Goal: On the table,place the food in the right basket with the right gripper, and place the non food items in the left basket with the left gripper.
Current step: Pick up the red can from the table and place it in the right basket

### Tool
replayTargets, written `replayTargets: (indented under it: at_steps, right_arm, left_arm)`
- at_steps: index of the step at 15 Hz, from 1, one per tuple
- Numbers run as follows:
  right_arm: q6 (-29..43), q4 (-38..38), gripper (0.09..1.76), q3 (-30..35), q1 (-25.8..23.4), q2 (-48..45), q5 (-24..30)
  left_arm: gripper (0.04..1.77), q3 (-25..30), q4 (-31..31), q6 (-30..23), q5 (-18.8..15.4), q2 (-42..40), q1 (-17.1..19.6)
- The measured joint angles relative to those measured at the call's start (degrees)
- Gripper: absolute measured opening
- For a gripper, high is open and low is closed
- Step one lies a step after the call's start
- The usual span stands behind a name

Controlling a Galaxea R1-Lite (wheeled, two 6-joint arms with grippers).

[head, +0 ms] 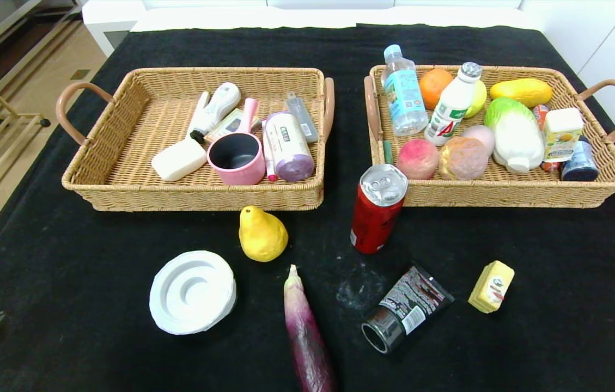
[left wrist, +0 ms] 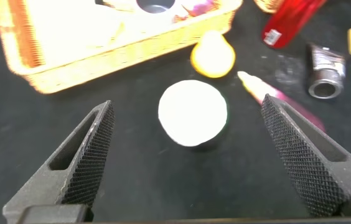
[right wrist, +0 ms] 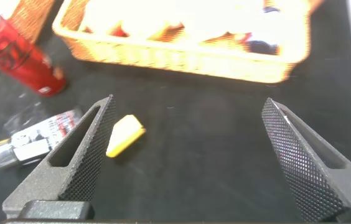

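Overhead, the head view shows the table [head: 67,261] in black cloth with two tan wicker trays: the left basket [head: 122,185] holding toiletries and a pink mug [head: 236,158], the right basket [head: 503,190] holding fruit and bottles. Taking the red can [head: 377,209] as landmark: the yellow pear [head: 262,235] and ringed white disc [head: 193,291] lie to its left, the purple eggplant [head: 307,332], cut off by the frame's lower edge, and black tube [head: 405,307] nearer the robot, the yellow carton [head: 491,286] to its right. Only the left claw's tip appears here. Left wrist view: the left gripper [left wrist: 191,155] hangs with jaws spread wide, empty, above the cloth near the disc. Right wrist view: the right gripper [right wrist: 188,155] likewise gapes, empty, its textured fingers [right wrist: 85,155] framing bare cloth beside the carton.
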Motion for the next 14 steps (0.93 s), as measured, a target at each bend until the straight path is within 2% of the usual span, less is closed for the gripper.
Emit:
replayTargets:
  at_steps: [2, 6, 10, 14]
  right_arm:
    - [0.0, -1.8, 1.71, -0.3, 4.3, 3.6, 0.0]
    - [-0.6, -2.6, 1.71, -1.4, 11.0, 9.3, 0.0]
    - [-4.3, -2.7, 1.71, -2.4, 15.8, 13.8, -0.4]
    - [-4.5, -2.8, 1.71, -3.4, 19.5, 17.9, -0.3]
  left_arm:
    - [1.72, -1.0, -2.5, 0.0, -1.4, 3.6, -1.0]
    - [1.72, -2.2, -6.7, 0.1, -1.5, 9.8, -8.1]
    - [1.72, -5.8, -7.2, 1.0, -1.3, 16.3, -14.6]
    - [1.72, -9.4, -7.3, 3.4, -1.1, 22.2, -19.9]
